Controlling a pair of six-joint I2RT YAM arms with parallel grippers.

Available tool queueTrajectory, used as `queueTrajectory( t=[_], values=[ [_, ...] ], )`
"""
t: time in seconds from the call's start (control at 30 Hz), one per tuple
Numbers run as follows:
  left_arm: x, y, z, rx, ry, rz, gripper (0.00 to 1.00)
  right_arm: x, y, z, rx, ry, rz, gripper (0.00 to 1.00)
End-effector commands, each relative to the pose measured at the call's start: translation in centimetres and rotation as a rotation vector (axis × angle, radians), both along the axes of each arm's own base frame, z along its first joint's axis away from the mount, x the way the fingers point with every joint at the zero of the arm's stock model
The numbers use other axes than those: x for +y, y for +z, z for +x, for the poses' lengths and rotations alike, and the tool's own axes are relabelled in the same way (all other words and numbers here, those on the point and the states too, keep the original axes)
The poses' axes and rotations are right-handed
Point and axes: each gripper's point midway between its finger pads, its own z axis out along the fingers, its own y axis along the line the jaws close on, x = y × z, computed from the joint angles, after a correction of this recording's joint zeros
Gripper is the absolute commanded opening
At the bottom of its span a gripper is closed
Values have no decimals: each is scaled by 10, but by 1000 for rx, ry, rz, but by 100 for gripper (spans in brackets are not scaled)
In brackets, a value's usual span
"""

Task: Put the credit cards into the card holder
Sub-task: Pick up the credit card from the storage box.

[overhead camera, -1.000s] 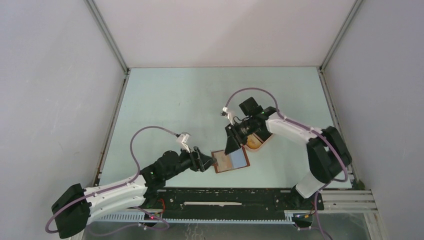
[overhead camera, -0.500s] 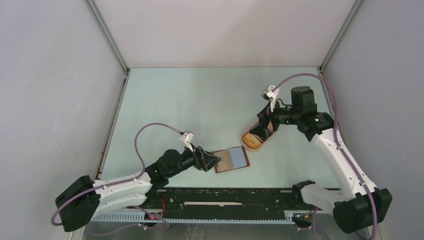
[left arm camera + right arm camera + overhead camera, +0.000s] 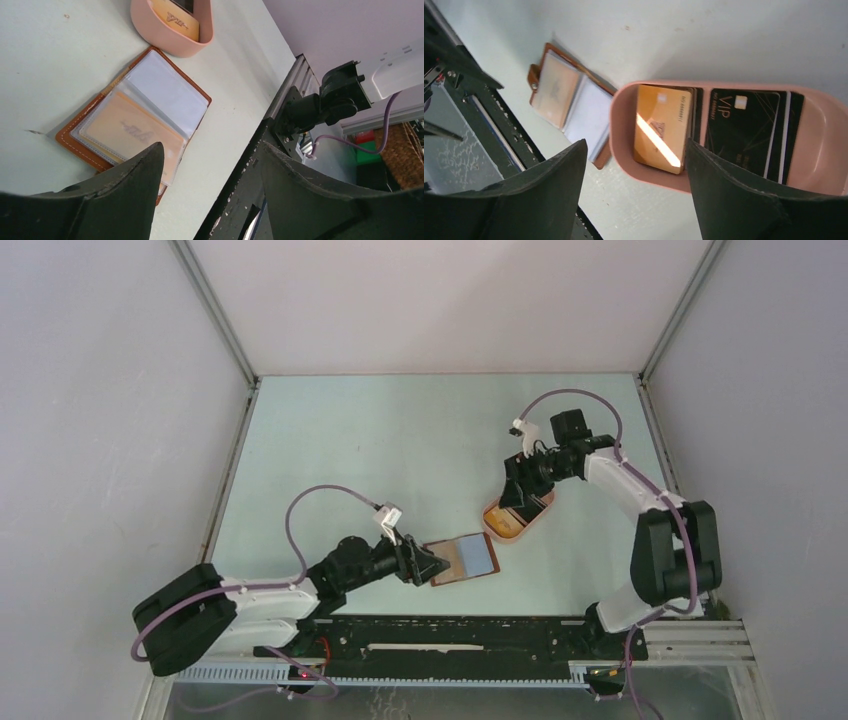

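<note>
The card holder [image 3: 465, 560] lies open near the table's front edge, with an orange card [image 3: 127, 130] in one clear sleeve and nothing in the other. My left gripper [image 3: 432, 565] is open at its left edge; one fingertip [image 3: 145, 165] overlaps the holder's near corner and nothing is between the jaws. More credit cards lie in the pink tray [image 3: 624, 125]: an orange one [image 3: 664, 127] and a black one [image 3: 744, 125]. My right gripper [image 3: 518, 496] hangs open and empty just above that tray.
The pink tray [image 3: 497, 533] sits just right of and behind the card holder [image 3: 569, 105], almost touching it. The black base rail [image 3: 450, 635] runs along the table's near edge. White walls enclose the table on three sides.
My right gripper left the card holder, swung out right, and has come back over the pink tray with its jaws wider. My left gripper edged right toward the holder.
</note>
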Motion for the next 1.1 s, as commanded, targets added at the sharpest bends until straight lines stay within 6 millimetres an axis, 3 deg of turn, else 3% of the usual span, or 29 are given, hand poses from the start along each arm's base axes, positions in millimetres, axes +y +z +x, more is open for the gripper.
queueTrajectory(
  t=[0.0,0.33,0.57,0.77,1.07],
  values=[
    [-21,35,4,-43,-51,-117,73,-7,-13,11,94,-51,-40,78],
    [-31,24,4,2,-79,-107,71,1,-48,16,230,-44,-64,73],
    [-32,21,4,16,-85,-102,71,5,-63,6,302,-20,-76,68],
    [-32,22,3,14,-85,-105,70,12,-60,-3,323,16,-54,60],
    [-31,20,2,20,-86,-103,70,23,-35,-14,332,68,51,45]
  ],
)
